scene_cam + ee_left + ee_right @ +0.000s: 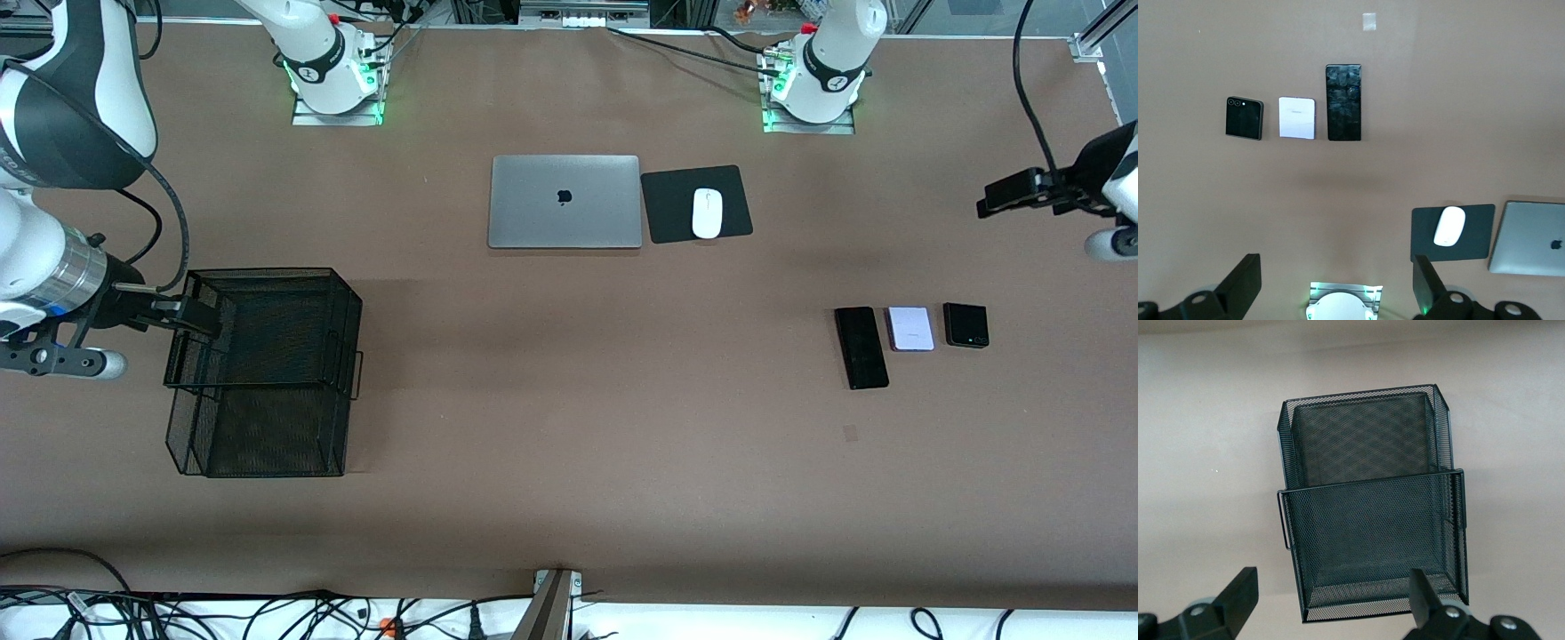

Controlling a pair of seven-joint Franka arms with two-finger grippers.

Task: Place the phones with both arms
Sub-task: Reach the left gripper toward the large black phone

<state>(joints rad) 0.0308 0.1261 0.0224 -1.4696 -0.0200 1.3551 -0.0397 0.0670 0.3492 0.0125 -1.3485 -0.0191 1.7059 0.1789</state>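
Observation:
Three phones lie in a row on the brown table toward the left arm's end: a long black slab (861,347), a small pale lilac one (911,328) and a small squarish black one (965,324). In the left wrist view they show as the long black phone (1343,103), the lilac phone (1297,118) and the small black phone (1245,118). My left gripper (1000,196) (1336,280) is open and empty, up over bare table at that end, apart from the phones. My right gripper (204,318) (1331,593) is open and empty over the edge of a black mesh basket (267,274).
The black mesh basket (1365,392) has two compartments and stands at the right arm's end. A shut grey laptop (564,202) and a white mouse (708,212) on a black pad (667,204) lie near the arms' bases. Cables run along the table edge nearest the camera.

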